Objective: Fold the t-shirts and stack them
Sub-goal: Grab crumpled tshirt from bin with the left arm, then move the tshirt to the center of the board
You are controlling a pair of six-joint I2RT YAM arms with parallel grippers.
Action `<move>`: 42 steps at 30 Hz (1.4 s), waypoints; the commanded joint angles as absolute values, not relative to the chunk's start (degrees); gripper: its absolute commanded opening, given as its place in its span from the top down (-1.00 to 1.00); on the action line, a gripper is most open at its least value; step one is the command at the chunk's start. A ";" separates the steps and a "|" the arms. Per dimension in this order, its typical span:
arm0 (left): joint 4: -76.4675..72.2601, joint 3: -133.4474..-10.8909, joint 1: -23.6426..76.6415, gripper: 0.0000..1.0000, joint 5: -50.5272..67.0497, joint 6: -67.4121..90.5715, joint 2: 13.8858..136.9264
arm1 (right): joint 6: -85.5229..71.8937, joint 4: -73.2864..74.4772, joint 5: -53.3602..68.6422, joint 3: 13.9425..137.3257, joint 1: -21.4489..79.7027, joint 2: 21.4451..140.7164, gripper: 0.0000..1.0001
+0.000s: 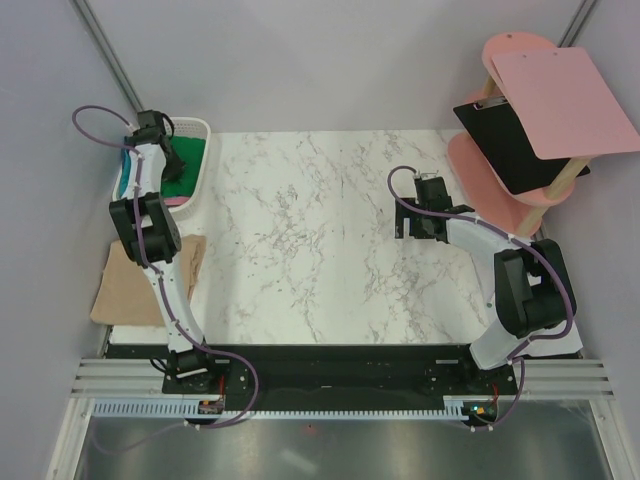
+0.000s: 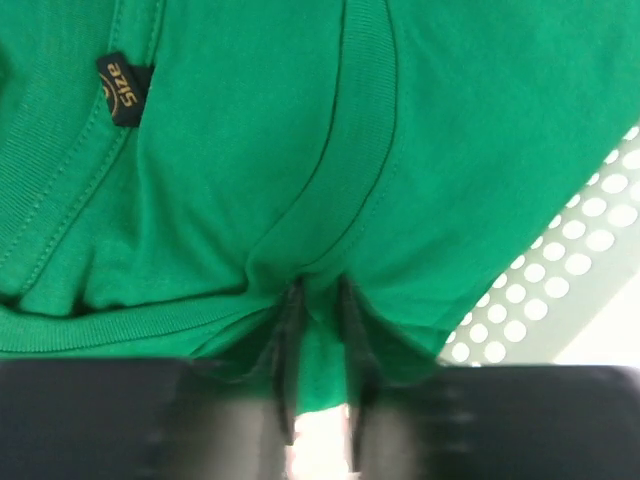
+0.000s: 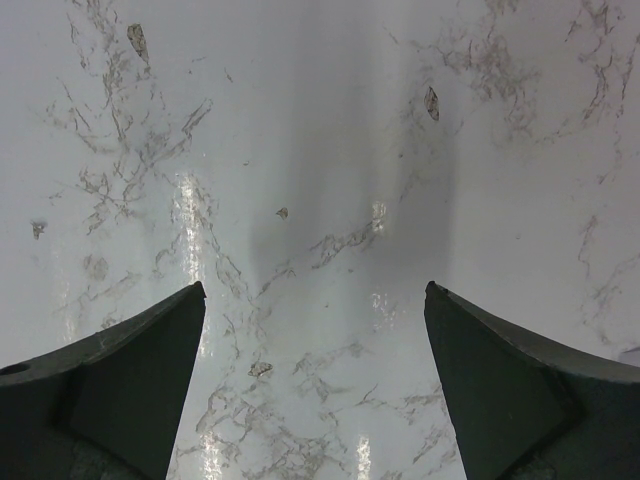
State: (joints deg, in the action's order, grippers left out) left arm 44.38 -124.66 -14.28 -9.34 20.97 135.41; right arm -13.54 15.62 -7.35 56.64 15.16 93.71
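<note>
The work looks barely begun. The green t-shirt (image 2: pixel 250 150) lies in the white basket (image 1: pixel 200 125) at the far left corner of the tabletop (image 1: pixel 310 250). A teal-blue t-shirt (image 1: pixel 122 172) and a pink t-shirt (image 1: pixel 180 200) peek out beside and under it. The left claw (image 2: pixel 320 310) is down in the basket, its jaws drawn narrow, with a fold of the green cloth bunched between them near the collar. It seems to have the shirt pinched, though the close view is blurred at the fingers. The right claw (image 3: pixel 315 285) hangs wide open and holds nothing, above bare marble toward the right edge. The tan t-shirt (image 1: pixel 125 285) lies at the near left edge, partly hanging off it. From above I can't say whether it is properly folded. No stack shows, so lifting out, folding and stacking are all left.

The only writing is a small black label (image 2: pixel 125 88) inside the green collar, reading "size" in gold.
</note>
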 commanded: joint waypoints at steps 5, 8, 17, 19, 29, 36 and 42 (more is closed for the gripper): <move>44.83 -126.39 -14.50 0.96 -8.44 21.53 133.61 | -13.80 13.89 -7.29 55.37 14.94 93.87 -0.96; 44.82 -127.96 -14.41 0.96 -5.98 21.97 129.57 | -13.97 13.62 -7.03 54.76 15.03 93.87 -0.96; 43.86 -129.38 -13.63 0.96 7.10 23.29 112.69 | -14.68 12.92 -6.86 53.88 15.03 92.20 -0.96; 43.60 -128.24 -12.23 0.96 11.41 23.29 108.82 | -14.76 12.92 -6.77 53.96 15.03 91.85 -0.96; 43.24 -108.48 9.47 0.96 13.01 16.96 95.45 | -15.20 14.23 -8.52 53.62 15.03 84.12 -0.96; 41.92 -107.03 29.14 0.96 11.01 18.46 96.42 | -15.38 16.17 -12.04 52.91 15.03 78.14 -0.96; 36.57 -95.94 32.70 0.96 1.62 21.18 86.67 | -15.64 16.96 -14.41 51.16 14.94 73.83 -0.96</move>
